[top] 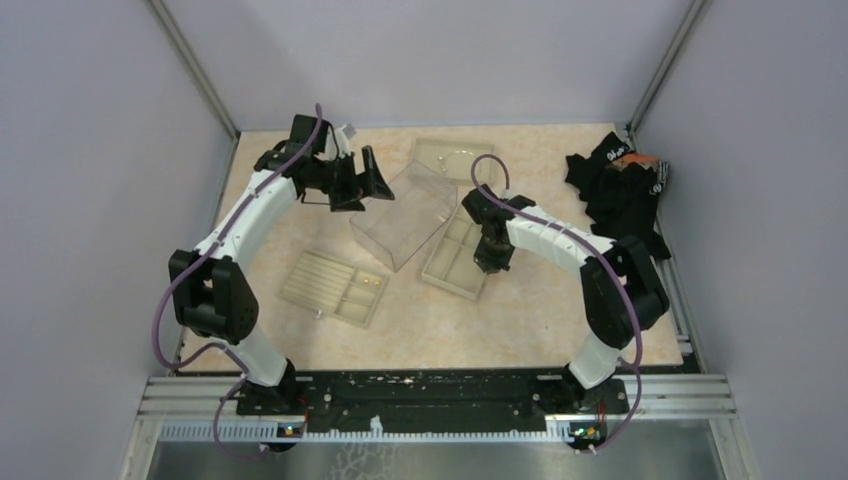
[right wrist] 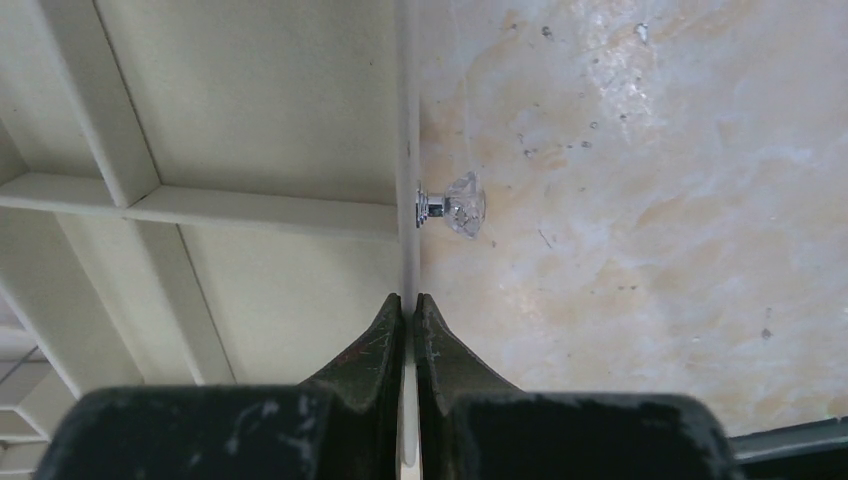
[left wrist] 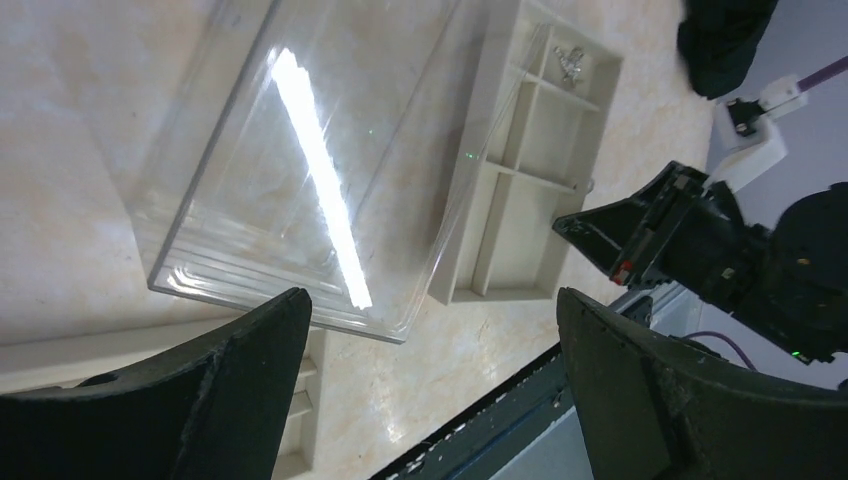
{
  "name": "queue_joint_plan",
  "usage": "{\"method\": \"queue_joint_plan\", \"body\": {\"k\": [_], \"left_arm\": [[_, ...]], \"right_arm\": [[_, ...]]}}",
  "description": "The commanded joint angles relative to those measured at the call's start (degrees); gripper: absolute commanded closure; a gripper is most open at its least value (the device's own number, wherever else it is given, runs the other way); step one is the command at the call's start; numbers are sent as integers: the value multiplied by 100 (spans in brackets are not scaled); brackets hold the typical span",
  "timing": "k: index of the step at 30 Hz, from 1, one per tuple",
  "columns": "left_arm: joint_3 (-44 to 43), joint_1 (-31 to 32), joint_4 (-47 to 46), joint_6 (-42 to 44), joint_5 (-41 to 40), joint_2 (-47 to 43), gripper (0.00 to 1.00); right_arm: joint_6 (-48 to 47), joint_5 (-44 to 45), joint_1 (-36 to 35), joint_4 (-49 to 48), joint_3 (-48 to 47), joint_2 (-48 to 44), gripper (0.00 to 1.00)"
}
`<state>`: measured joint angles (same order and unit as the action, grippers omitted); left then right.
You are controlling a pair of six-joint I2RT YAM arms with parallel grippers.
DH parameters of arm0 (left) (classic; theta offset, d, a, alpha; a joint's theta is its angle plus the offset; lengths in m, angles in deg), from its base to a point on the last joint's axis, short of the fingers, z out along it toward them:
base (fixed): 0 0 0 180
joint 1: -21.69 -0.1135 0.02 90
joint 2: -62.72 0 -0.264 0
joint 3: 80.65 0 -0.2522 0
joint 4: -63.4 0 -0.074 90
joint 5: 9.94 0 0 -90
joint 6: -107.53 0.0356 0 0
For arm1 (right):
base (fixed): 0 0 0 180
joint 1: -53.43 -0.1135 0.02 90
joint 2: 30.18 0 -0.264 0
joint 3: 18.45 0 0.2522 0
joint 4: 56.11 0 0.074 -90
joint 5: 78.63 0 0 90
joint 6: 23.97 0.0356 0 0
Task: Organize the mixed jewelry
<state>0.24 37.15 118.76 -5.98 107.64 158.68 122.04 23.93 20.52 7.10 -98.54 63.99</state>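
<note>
The jewelry is seen as a small silvery clump. It is lying in the corner box of the tray, at the end nearest the cloth. It is too small for its long side, or the way it points, to be told.

The tray is laid slanting on the worktop, with its long side partly tucked under a clear lid. A second tray is set to the left of it, apart from it.

The right hand is shut tight, with its two fingers closed on a thin wall. Its tips are placed right at the side wall of the tray. The thin wall is pinched between them. Just past the tips, a clear knob is fixed to the outside of that wall. It is pointed sideways, away from the tray.

The left hand is spread wide and nothing is held in it. It is held up in the air, above the far left end of the lid.

The worktop is pale, with peach and cream patches like stone and a few small dark marks. The black cloth is heaped at the far right. Plain pale walls are seen on three sides.
</note>
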Motion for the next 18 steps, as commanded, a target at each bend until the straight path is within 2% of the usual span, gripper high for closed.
{"method": "queue_joint_plan", "body": {"k": [1, 5, 8, 12, 18], "left_arm": [[-390, -267, -124, -161, -141, 245, 1], [-610, -605, -292, -550, 312, 523, 1], [-566, -650, -605, -530, 163, 643, 1], [-719, -667, -513, -349, 19, 989, 1], [-560, -667, -589, -230, 192, 1230, 1]], "right_arm": [[475, 33, -47, -420, -359, 341, 100], [516, -75, -56, -469, -547, 625, 100], [548, -121, -81, -564, -559, 710, 100], [573, -168, -164, -590, -573, 747, 100], [732, -227, -306, -601, -507, 699, 100]]}}
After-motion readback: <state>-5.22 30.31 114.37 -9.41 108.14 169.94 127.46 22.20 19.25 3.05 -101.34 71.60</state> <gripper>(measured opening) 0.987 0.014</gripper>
